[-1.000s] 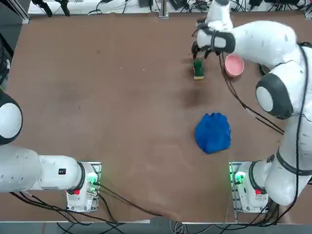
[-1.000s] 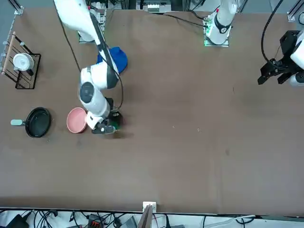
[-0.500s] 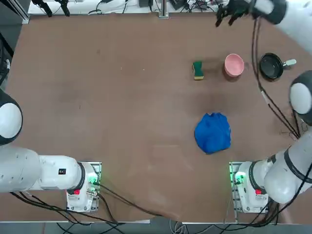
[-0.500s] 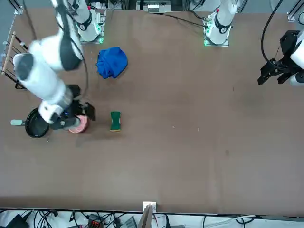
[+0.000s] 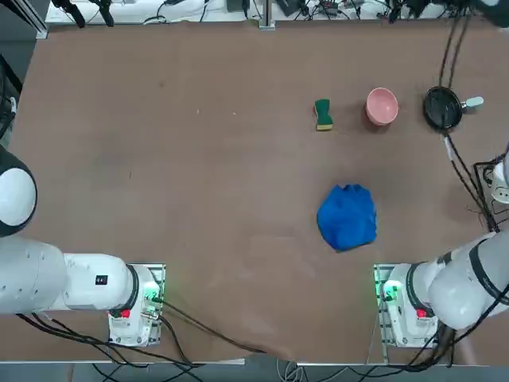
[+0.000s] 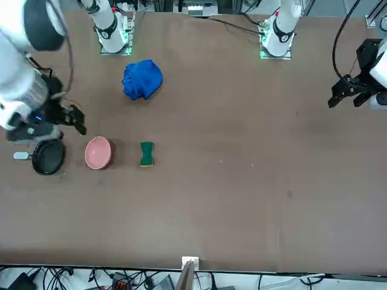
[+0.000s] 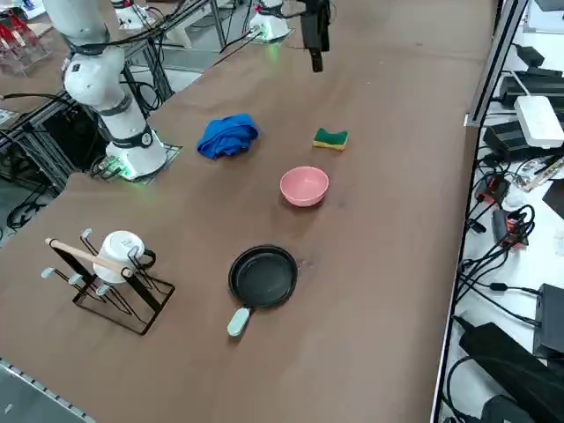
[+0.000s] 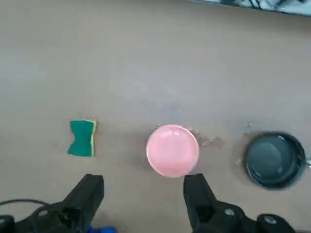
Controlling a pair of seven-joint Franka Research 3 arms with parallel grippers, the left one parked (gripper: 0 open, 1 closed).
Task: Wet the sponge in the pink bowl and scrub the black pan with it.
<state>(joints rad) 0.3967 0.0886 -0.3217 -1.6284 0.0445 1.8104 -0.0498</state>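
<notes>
On the table, far side in the top view, the green sponge w/ its yellow layer can be seen lying by itself, long axis run roughly near-to-far, yellow edge pointed at the robot's side. The pink bowl is set just to its right, black pan right of that, handle stub aimed off to the right, away from the bowl. Blue cloth is seen nearer the bases. R gripper is held up above the table, fingers spread wide, nothing gripped btw.
</notes>
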